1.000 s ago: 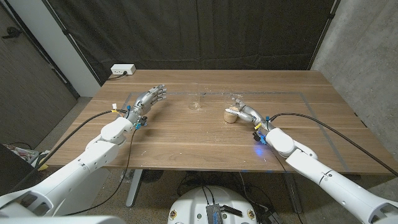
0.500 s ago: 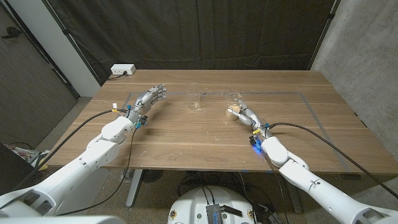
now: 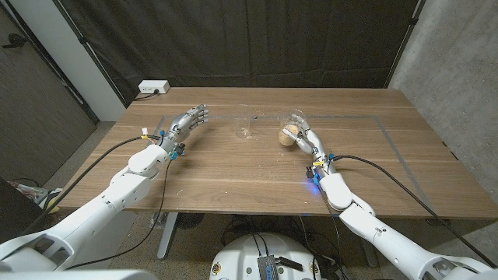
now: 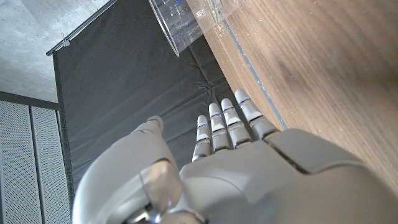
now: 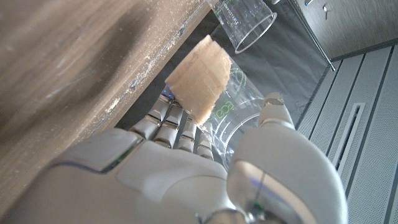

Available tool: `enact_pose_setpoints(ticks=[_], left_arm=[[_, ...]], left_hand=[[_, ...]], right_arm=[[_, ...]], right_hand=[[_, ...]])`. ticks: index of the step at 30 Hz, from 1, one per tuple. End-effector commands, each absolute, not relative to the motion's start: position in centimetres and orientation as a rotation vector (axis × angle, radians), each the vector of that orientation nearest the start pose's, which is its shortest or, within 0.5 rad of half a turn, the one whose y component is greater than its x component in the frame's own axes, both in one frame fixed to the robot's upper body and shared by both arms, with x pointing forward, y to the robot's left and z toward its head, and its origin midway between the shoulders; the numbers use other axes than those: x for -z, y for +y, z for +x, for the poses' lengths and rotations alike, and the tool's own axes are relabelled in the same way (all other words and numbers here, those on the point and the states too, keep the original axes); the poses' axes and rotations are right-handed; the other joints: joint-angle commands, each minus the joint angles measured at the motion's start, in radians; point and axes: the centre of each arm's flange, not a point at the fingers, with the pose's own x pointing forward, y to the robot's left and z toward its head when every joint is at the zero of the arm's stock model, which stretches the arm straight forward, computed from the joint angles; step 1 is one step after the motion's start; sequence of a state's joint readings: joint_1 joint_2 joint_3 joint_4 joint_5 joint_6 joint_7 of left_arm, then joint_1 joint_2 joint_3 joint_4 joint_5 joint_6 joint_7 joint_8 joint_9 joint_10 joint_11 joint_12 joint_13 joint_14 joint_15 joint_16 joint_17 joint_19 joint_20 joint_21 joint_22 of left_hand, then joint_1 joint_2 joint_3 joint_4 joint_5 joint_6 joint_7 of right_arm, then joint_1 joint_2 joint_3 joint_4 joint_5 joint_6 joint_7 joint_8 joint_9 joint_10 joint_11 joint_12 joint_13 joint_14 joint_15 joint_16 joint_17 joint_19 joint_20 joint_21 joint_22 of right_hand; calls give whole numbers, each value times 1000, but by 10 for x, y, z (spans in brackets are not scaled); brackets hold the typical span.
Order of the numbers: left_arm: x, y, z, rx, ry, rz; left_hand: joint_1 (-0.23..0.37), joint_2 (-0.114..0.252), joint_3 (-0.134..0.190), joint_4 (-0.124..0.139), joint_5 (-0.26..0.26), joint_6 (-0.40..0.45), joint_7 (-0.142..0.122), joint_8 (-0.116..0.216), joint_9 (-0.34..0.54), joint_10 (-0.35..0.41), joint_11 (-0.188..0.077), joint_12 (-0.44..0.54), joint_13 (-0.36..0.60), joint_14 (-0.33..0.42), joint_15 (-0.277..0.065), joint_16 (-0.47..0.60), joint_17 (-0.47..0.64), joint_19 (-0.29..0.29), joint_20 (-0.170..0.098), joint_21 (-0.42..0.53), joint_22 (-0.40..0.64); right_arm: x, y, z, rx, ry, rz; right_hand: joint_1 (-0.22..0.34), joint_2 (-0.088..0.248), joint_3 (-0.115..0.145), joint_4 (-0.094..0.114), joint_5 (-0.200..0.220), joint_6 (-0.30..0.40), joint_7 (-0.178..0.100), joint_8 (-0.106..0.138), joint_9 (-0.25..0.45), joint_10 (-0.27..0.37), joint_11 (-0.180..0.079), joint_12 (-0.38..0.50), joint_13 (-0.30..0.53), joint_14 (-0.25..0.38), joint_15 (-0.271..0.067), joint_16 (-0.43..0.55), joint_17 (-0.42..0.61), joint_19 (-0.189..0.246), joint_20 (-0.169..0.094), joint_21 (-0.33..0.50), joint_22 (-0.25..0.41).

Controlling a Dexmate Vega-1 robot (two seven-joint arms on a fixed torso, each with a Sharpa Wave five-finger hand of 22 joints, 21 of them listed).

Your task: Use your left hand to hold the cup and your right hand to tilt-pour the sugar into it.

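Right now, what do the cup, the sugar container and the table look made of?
Cup: clear glass or plastic, see-through with printed marks; can't tell which. Sugar container in the right hand: clear, probably plastic, tan contents visible inside. Table: wood or wood veneer, matte brown grain.

White, smooth-shelled arms end in silver-grey metal hands: left hand (image 3: 187, 123), right hand (image 3: 302, 134). Black cables run along both forearms. Fingers (image 4: 225, 124) carry pale bands. The right wrist shows what seems a blue light.

Cup (image 3: 246, 128) on table (image 3: 233, 175) between left robot hand (image 3: 190, 121) and sugar container (image 3: 292, 131).
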State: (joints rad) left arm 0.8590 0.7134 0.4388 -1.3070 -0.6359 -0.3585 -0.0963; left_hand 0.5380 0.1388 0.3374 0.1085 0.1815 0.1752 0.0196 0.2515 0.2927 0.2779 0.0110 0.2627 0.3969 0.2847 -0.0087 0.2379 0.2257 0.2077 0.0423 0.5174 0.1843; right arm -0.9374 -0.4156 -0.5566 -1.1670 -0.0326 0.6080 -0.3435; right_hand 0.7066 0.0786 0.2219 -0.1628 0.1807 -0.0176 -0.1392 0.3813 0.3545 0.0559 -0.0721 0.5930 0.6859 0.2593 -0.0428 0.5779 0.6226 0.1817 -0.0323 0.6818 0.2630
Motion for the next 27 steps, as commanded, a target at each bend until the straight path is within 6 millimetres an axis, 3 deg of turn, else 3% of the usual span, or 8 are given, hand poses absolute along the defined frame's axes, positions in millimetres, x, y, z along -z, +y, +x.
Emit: enact_pose_setpoints(ticks=[1,11,27], left_arm=[[38,338,636,238,-583,195],[42,337,639,245,-576,194],[44,338,636,238,-570,236]], left_hand=[[3,-6,7,-3,6,5,-5,-1,0,10,-7,-1,2,10,-3,7,3,10,0,-4,1],[5,-7,10,-7,6,5,-5,-1,0,10,-7,-2,2,15,-2,10,6,12,1,-6,2],[13,-10,17,-18,7,2,-12,-3,-1,13,-11,-3,3,19,-8,12,8,15,0,-9,3]], right_arm=[[140,-192,615,-164,-716,-442],[108,-207,603,-194,-670,-528],[76,-220,598,-193,-682,-541]], right_hand=[[20,0,-6,4,0,1,-6,10,11,-14,1,17,26,-8,-148,22,35,2,-12,9,4],[29,-6,-16,7,0,-10,-8,16,25,-20,11,41,58,-19,-147,50,79,3,-8,17,5],[48,-11,-24,6,1,-4,-7,28,40,-18,15,67,89,-17,-149,84,123,17,-7,28,5]])
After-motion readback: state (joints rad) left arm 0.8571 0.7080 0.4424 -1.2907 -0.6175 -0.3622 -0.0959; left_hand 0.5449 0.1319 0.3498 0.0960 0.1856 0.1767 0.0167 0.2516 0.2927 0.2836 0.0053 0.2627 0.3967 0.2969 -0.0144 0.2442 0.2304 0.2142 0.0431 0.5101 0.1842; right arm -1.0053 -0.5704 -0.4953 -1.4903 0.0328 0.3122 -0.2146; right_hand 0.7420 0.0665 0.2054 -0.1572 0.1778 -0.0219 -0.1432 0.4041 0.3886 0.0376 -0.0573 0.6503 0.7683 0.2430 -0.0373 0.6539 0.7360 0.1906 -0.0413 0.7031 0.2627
